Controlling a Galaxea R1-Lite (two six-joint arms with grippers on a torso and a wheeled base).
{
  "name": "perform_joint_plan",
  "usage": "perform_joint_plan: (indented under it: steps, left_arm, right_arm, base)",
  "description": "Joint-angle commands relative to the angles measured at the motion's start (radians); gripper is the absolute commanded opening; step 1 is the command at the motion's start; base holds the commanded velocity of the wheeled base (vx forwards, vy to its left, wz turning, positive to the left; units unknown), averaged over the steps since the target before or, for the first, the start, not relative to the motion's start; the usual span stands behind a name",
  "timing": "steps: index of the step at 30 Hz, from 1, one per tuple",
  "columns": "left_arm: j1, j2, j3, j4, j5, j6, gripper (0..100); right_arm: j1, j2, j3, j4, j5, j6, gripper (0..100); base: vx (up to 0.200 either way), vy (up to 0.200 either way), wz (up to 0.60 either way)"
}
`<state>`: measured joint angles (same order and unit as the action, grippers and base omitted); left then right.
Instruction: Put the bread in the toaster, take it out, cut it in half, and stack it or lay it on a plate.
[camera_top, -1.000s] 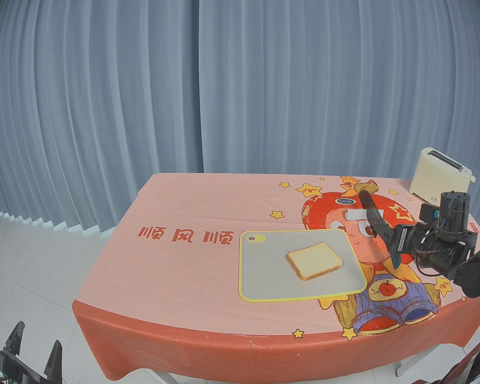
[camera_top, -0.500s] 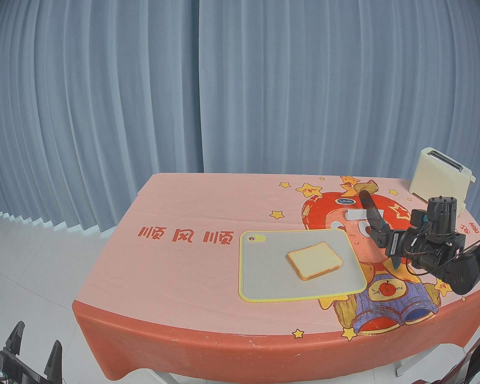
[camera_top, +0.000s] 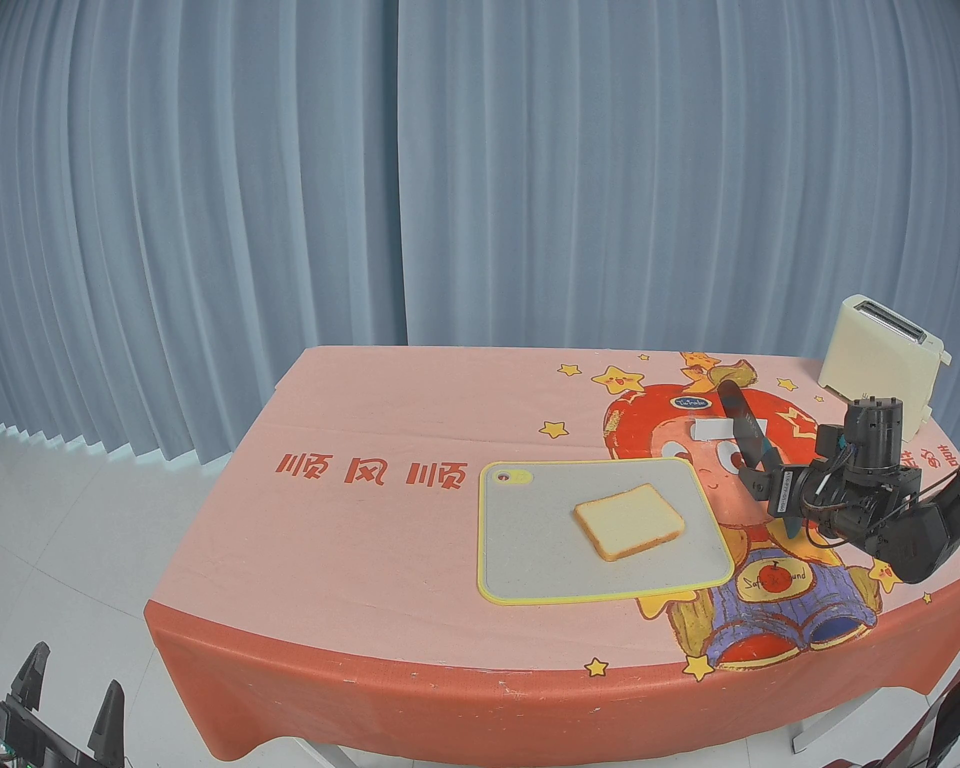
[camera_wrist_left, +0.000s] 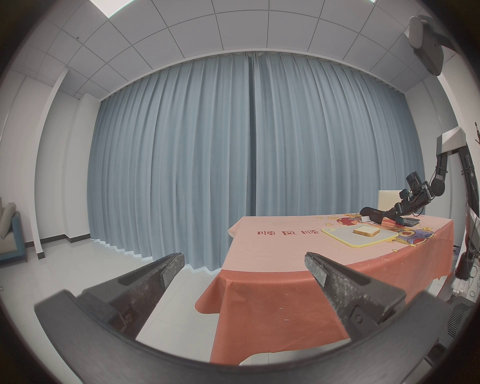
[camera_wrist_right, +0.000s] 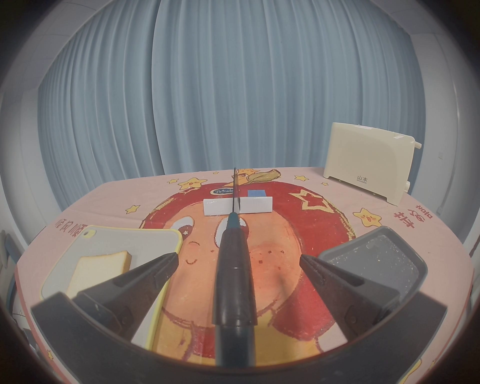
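R pincer (camera_wrist_right: 237, 259) spread astride knife (camera_wrist_right: 234, 280), prob. apart.

The left gripper (camera_top: 72, 672) sits at the head view's lower corner, two fingers showing, its body cut off by the edge. The knife (camera_wrist_right: 233, 280) has the rear end of its handle hidden under the base of the right gripper (camera_wrist_right: 238, 259); its blade faces that wrist camera edge-on, a thin line. One finger covers part of the bread (camera_wrist_right: 97, 267), the other a corner of the dark tray (camera_wrist_right: 372, 250). The right arm overlaps the lower edge of the toaster (camera_top: 880, 355).
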<state>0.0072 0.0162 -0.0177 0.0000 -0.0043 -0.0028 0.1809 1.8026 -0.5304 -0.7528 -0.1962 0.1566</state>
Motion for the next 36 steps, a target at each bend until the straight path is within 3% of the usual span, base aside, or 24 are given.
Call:
perform_joint_plan:
  steps: [1, 10, 25, 36]
  left_arm:
    - [0.0, -0.016, 0.016, 0.0, 0.0, 0.0, 100]
    - [0.0, -0.016, 0.016, 0.0, 0.0, 0.0, 100]
    - [0.0, -0.016, 0.018, 0.0, 0.0, 0.0, 100]
    - [0.0, -0.016, 0.018, 0.0, 0.0, 0.0, 100]
  right_arm:
    - [0.003, 0.017, -0.002, 0.0, 0.001, -0.008, 100]
    - [0.0, 0.015, -0.013, 0.0, 0.003, -0.032, 100]
    - [0.006, 0.034, -0.02, -0.002, 0.001, -0.032, 100]
    - [0.003, 0.086, -0.01, -0.096, 0.001, -0.037, 100]
  base:
    - [0.0, 0.0, 0.0]
    - [0.0, 0.0, 0.0]
    - [0.0, 0.0, 0.0]
    - [0.0, 0.0, 0.0]
